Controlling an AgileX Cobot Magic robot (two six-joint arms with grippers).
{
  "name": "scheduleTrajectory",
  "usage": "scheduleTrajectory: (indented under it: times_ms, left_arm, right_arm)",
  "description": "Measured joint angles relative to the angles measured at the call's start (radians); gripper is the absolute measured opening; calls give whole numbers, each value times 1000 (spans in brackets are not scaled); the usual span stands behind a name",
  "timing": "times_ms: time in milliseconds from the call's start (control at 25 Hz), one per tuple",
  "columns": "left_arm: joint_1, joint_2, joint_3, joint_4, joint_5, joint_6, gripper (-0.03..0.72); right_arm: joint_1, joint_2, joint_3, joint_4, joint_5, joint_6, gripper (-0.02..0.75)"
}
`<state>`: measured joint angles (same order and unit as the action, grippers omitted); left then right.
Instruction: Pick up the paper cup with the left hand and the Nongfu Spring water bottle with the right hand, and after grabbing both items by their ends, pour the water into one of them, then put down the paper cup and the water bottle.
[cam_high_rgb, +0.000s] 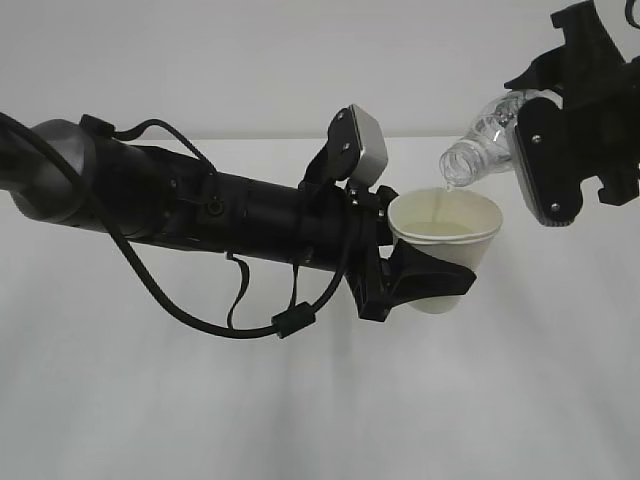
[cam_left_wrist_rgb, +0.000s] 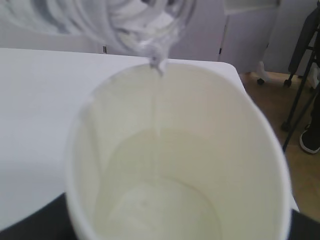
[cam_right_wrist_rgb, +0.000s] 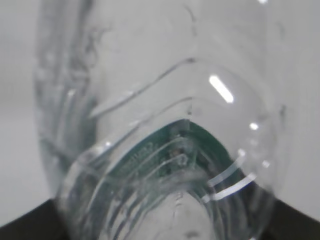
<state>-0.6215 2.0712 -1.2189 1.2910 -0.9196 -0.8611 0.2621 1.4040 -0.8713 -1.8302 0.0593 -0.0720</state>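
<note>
Water fell in a thin stream into the paper cup, a detail the left wrist view caught, along with the shallow pool inside. Exterior view showed the left hand clamped around the paper cup's lower part, above the white table. Farther right and higher, the right hand gripped the Nongfu Spring water bottle, tilted mouth-down over the cup's rim. Right wrist view alone showed its green label.

We see bare table under both arms. Above the cup, the bottle pours water in.
</note>
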Motion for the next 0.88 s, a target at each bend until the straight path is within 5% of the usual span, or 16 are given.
scheduleTrajectory:
  times_ms: [880]
  left_arm:
    - [0,0,0,0,7,0,438]
  right_arm:
    - [1,0,0,0,10,0,447]
